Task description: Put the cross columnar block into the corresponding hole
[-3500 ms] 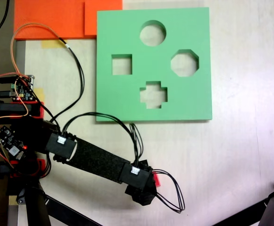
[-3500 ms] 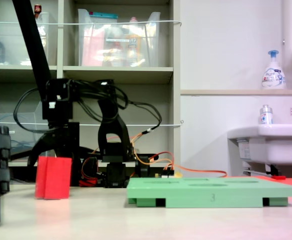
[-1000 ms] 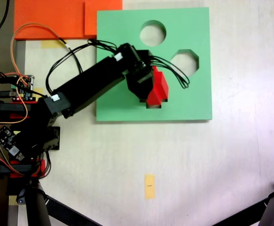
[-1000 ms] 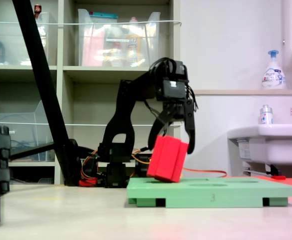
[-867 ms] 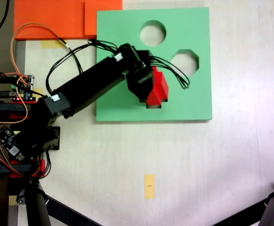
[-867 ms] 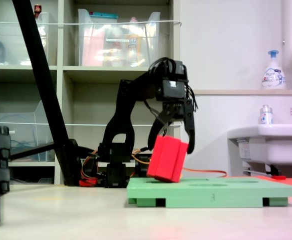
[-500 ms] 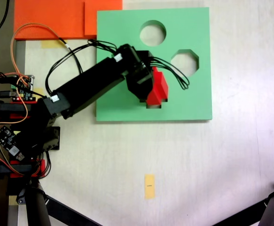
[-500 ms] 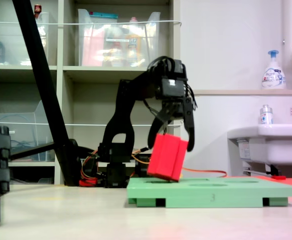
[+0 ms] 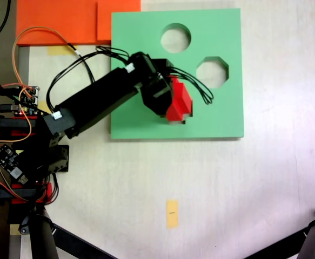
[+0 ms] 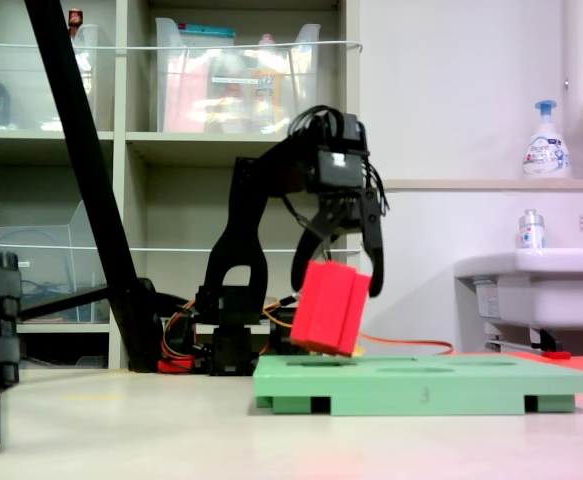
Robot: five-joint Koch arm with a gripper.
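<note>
Jaws pinching the cross columnar block (image 10: 329, 307); I see it tilted, clear of the green board (image 10: 451, 385) in the second exterior view; it hangs over the plus-shaped hole (image 9: 186, 115) in the first exterior view.

Pale table (image 9: 265, 183) with a green board, orange sheets and the arm's base on it.

The green board (image 9: 135, 113) lies flat toward the far side in the first exterior view, its round, octagonal and part of a plus cutout showing; in the second exterior view it (image 10: 451, 385) rests on short feet with gaps under its edge. Two orange sheets (image 9: 54, 21) lie at the top left corner of the first exterior view, one touching the board's left edge. A small yellow tape strip (image 9: 171, 213) sits well apart from the board, nearer the bottom. Circuit boards and wires (image 9: 22, 105) lie at the left edge.
</note>
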